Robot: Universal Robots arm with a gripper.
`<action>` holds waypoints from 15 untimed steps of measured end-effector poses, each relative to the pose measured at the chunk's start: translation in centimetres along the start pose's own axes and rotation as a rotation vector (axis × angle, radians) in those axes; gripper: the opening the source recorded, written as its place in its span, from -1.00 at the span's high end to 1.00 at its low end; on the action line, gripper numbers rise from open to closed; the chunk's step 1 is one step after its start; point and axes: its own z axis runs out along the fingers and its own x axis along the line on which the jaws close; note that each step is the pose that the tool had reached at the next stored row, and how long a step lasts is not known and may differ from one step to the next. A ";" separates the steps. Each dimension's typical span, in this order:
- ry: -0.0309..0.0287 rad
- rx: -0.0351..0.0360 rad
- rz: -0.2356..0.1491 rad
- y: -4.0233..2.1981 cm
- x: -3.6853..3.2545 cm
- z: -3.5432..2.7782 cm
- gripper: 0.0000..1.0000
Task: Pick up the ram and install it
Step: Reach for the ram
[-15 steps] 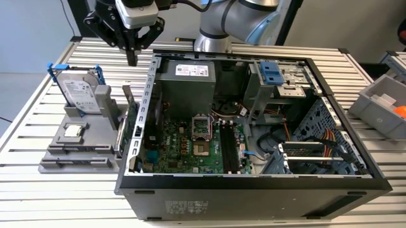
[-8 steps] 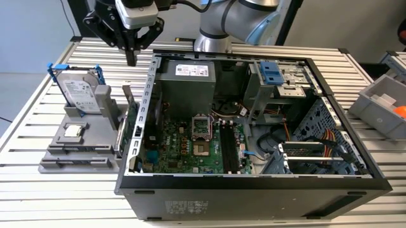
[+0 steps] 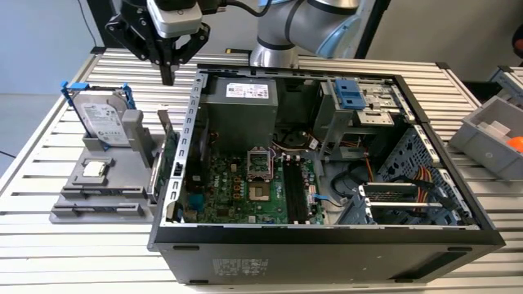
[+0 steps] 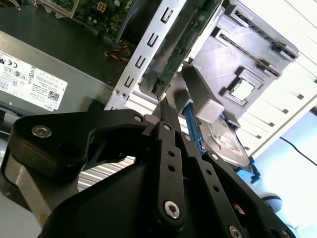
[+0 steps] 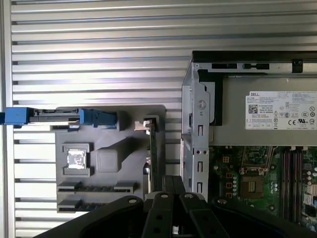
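Slatted table [image 3: 73, 257] stretches wide; hand [image 3: 168, 78] pinched shut hovers near the case rim [image 3: 195, 104].

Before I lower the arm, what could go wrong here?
1. The gripper hangs just outside the case wall, roughly above the upright green card; a straight descent could strike either.
2. The gripper looks shut and empty, so it could jab the grey fixture rather than grasp.
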 end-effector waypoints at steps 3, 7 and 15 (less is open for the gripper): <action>-0.0001 -0.0001 -0.001 -0.02 0.62 0.03 1.00; 0.0000 0.0000 -0.005 -0.04 1.54 0.07 1.00; -0.0098 0.0003 -0.017 -0.08 3.01 0.13 1.00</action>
